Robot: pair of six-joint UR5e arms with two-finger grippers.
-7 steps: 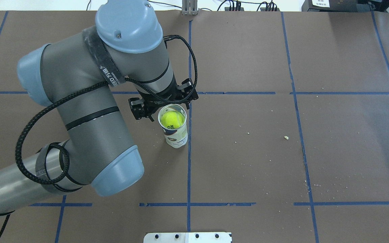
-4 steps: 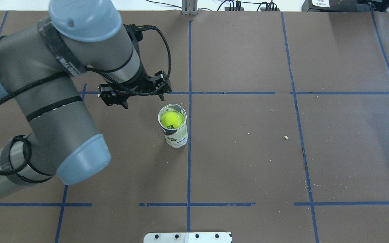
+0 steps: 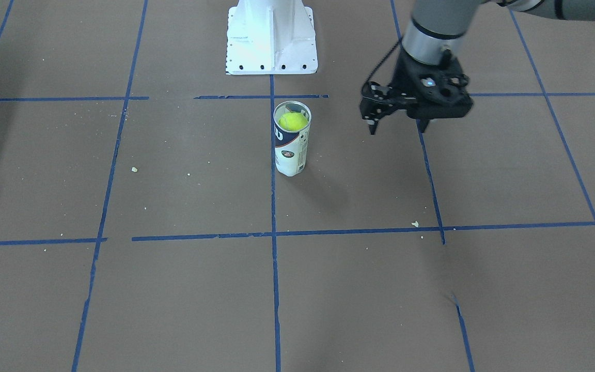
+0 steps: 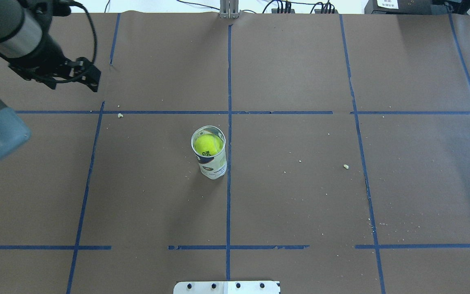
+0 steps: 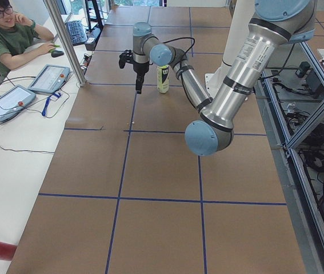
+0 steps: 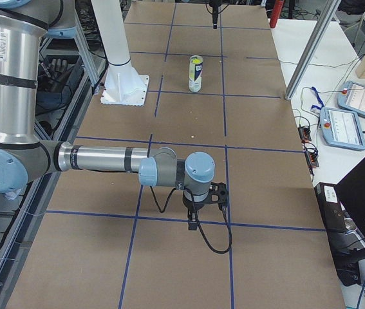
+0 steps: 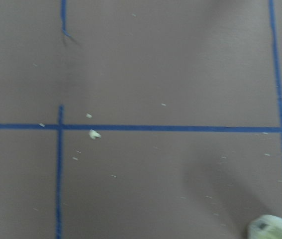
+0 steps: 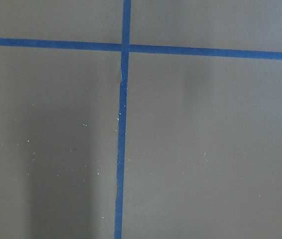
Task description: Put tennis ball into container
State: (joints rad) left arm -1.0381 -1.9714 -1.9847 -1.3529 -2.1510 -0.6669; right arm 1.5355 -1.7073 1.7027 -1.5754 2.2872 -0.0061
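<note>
Leftmost in the overhead view, the left gripper (image 4: pixel 73 83) is held above the table (image 4: pixel 300 204), pointed downward, with its jaws spread apart. It is positioned well apart from the tube (image 4: pixel 213 165), toward the robot's left end of the table. In the front-facing view the same gripper (image 3: pixel 398 126) is seen on the right, and its two fingers (image 3: pixel 372 126) are clearly separated. A small crumb (image 4: pixel 120 115) is seen on the brown paper between gripper and tube, just beside a blue tape line (image 4: pixel 169 112).

At the middle of the table the tube is stood upright with its mouth open, just beside the central tape line (image 4: pixel 229 204). The ball (image 4: pixel 208 144) is seated inside the tube, near the top, and is viewed through the open mouth. In the front-facing view the ball (image 3: pixel 293 121) is likewise seen inside the tube (image 3: pixel 290 152), just under the rim.

Further right, a second crumb (image 4: pixel 346 166) is seen lying on the paper. The right gripper (image 6: pixel 195 219) is shown only in the right side view. It is held well above the near end of the table, well away from the tube (image 6: pixel 196 73). Its jaws are apart.
</note>
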